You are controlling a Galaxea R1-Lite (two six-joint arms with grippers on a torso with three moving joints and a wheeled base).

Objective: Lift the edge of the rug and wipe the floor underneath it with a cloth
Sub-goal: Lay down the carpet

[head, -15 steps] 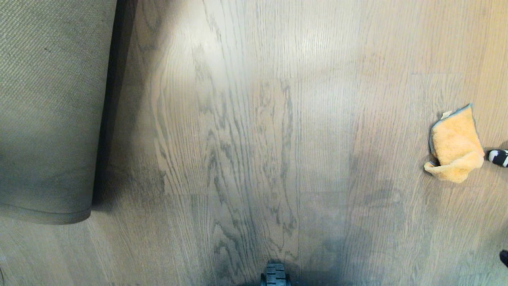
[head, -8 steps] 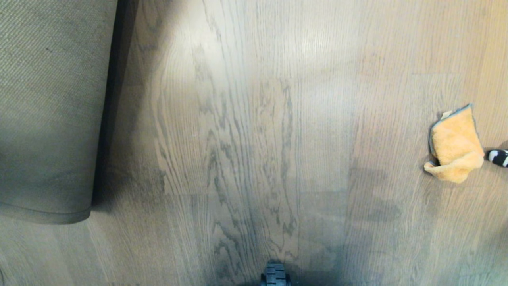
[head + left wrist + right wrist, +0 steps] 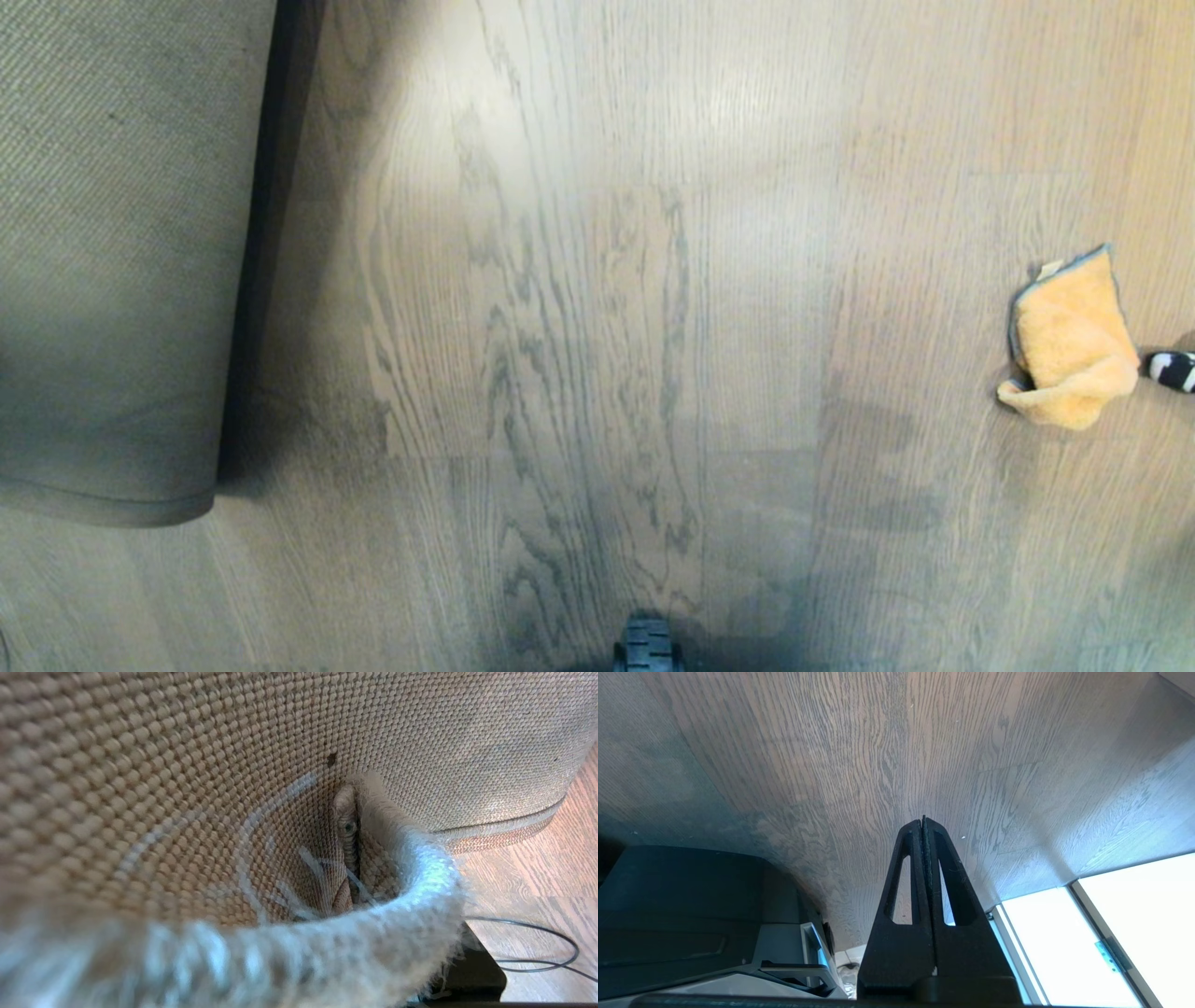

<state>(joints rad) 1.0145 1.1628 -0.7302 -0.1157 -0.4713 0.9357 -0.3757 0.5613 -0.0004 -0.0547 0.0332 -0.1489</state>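
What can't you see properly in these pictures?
- Left gripper: the left wrist view is filled by the lifted rug, so its fingers stay hidden.
- Striped thing beside the cloth: cut off by the head view's right edge.
- Right gripper: outside the head view; only the right wrist view shows its shut fingers, empty above the floor.

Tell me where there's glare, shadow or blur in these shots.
Head view: soft glare on the floor up top, dark shadow along the lifted rug edge. Left wrist view: near rug pile blurred, backing farther off sharp. Right wrist view: window blown out white, shut right tool sharp.
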